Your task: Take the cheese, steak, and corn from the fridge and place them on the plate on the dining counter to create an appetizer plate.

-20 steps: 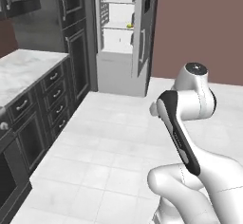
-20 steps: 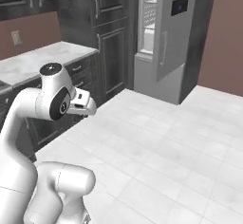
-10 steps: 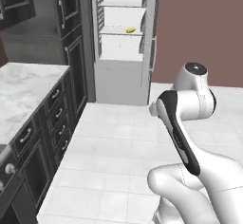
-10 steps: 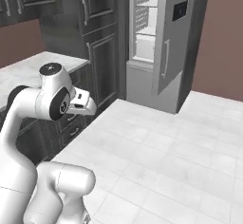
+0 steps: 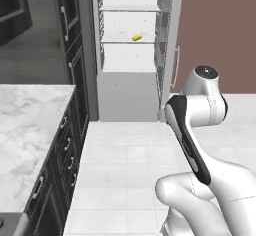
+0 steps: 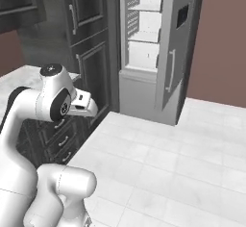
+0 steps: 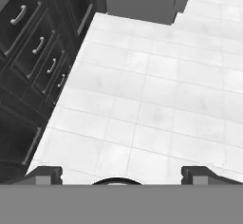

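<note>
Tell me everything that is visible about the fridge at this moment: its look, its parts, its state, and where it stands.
The tall grey steel-fronted fridge stands on the pale tiled floor, directly beside the dark wood-grain cabinets. Its upper door is swung open, showing a white interior with white shelves. A small yellow cob-shaped item lies on one shelf. Below, the grey lower front is closed. The open door carries a long vertical handle and a dark square panel. Nothing of the robot touches it.

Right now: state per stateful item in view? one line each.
fridge: door open, white shelves showing.
corn: lying on a fridge shelf, untouched.
fridge door: swung open, handle facing the room.
gripper: open, empty, pointing down at the tiled floor.
dark cabinets: drawers all shut.
upper cabinet doors: shut.
</note>
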